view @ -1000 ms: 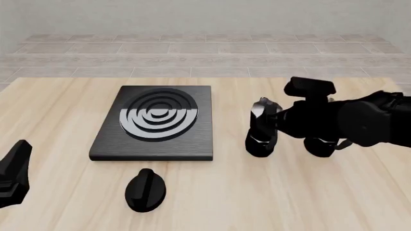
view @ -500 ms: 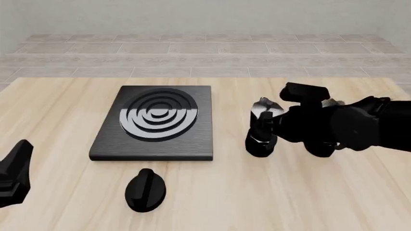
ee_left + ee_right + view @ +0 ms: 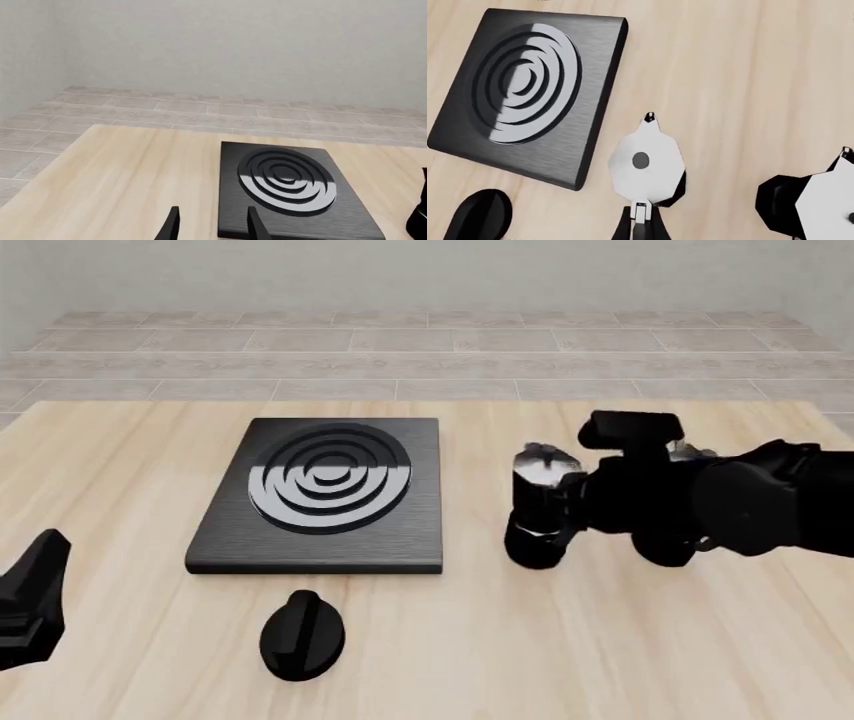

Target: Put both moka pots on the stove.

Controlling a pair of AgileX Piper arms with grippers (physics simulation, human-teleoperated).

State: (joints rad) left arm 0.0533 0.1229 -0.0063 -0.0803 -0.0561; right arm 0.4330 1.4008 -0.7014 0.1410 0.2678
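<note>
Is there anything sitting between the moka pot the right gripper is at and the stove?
Nothing visible does. The moka pot stands on the table just right of the stove, with only bare wood between them. The black oval knob lies nearer the camera, off that line. The second moka pot is on the far side from the stove.

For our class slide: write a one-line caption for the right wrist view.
Right gripper at a moka pot's handle, beside the stove; second pot nearby.

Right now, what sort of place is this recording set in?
Likely a simulated kitchen tabletop: a wooden table holding a stove and moka pots, with a tiled floor beyond.
</note>
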